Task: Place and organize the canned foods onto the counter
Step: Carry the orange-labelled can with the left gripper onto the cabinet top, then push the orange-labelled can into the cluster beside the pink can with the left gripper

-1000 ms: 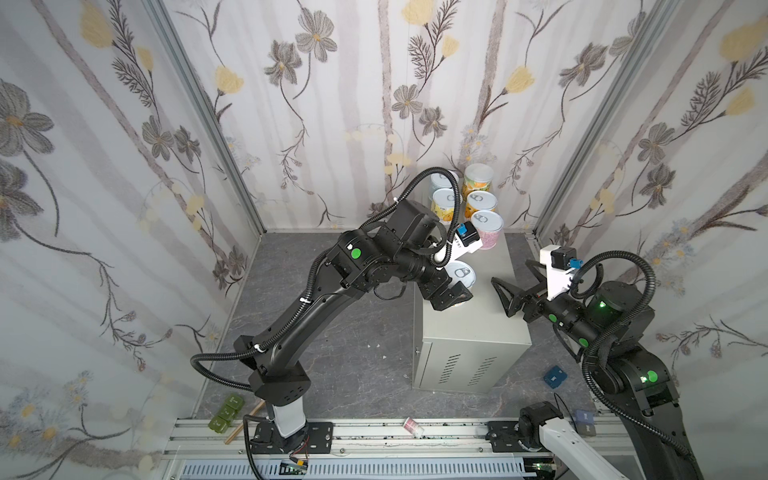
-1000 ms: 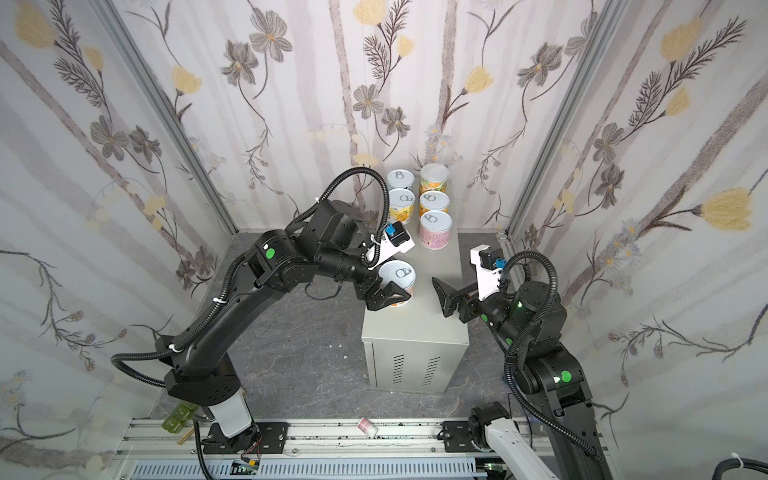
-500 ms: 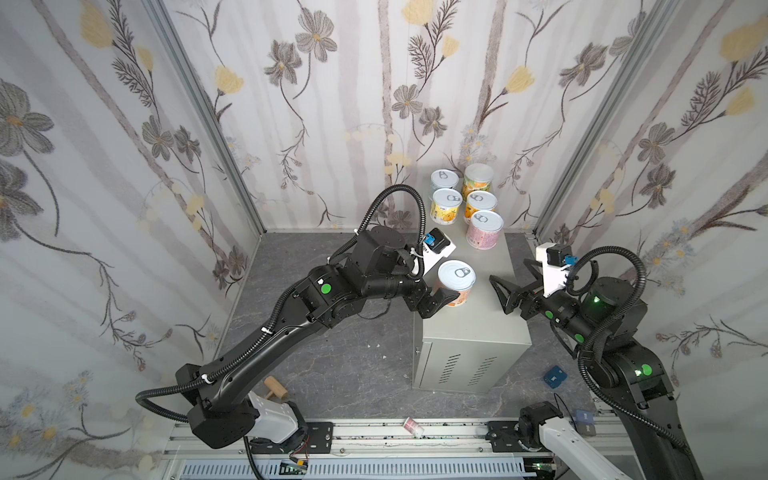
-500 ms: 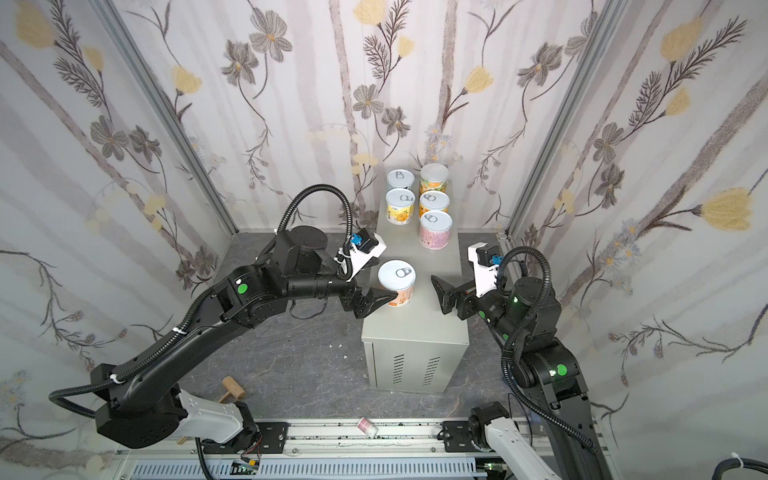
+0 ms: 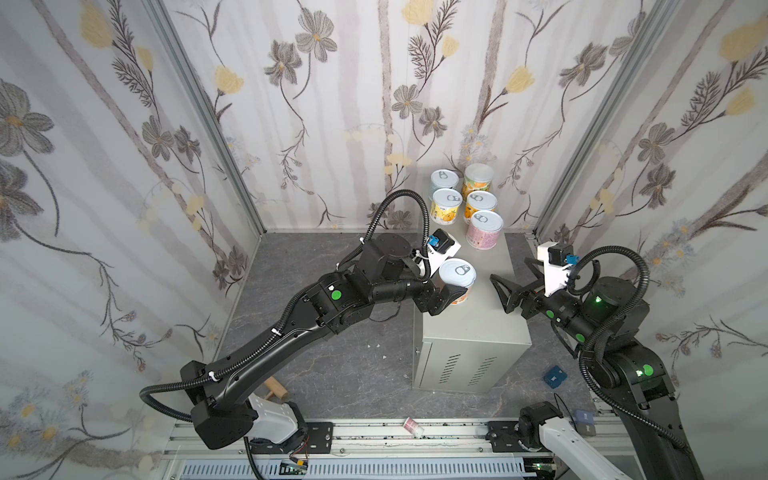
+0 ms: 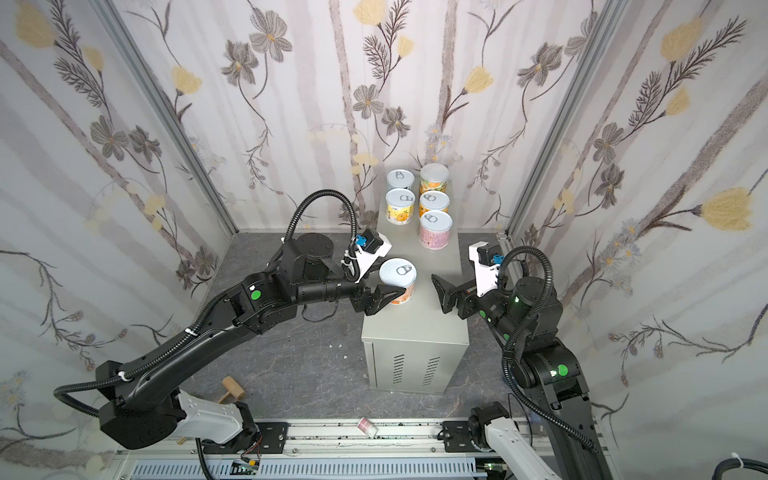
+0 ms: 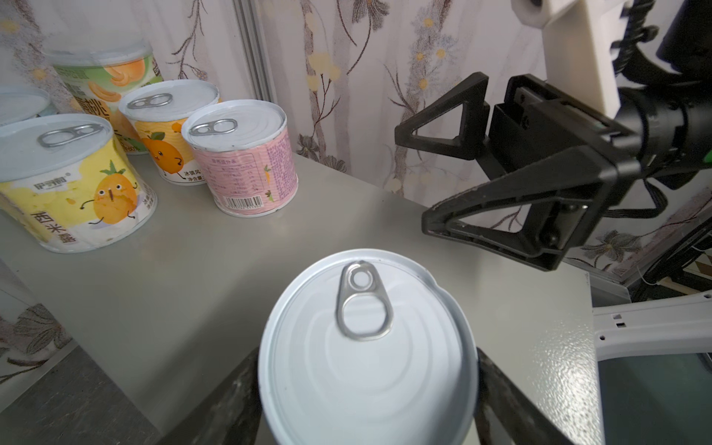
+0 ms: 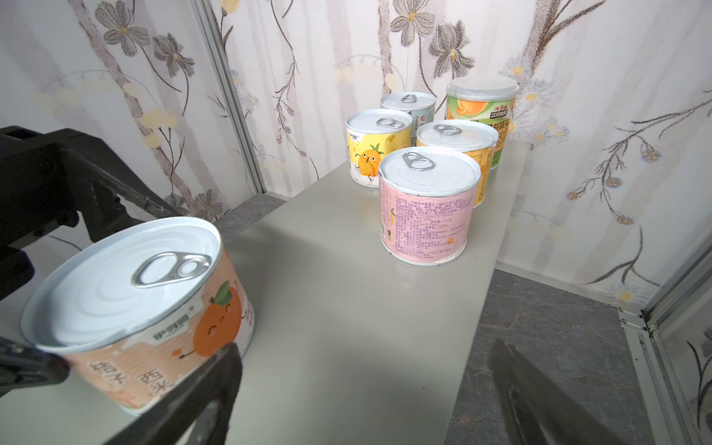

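A peach-labelled can (image 5: 457,272) (image 8: 127,285) stands on the grey counter (image 5: 469,324) near its left edge. My left gripper (image 5: 455,286) (image 7: 366,370) reaches in from the left and is closing on it, one finger at each side. Several more cans cluster at the counter's back end, the pink one (image 5: 484,228) (image 7: 246,162) nearest, then the yellow pineapple can (image 5: 446,205) and an orange one (image 5: 481,205). My right gripper (image 5: 508,268) (image 8: 364,346) hovers open and empty over the counter's right edge, to the right of the peach can.
A wooden mallet (image 5: 276,388) lies on the dark floor at front left. A blue block (image 5: 555,376) sits on the floor right of the counter. A small pink-striped item (image 5: 411,424) rests on the front rail. Papered walls close in on three sides.
My left hand turned a little at the peach can, and its jaws are closing onto the can's sides. The right arm has barely shifted and stays open.
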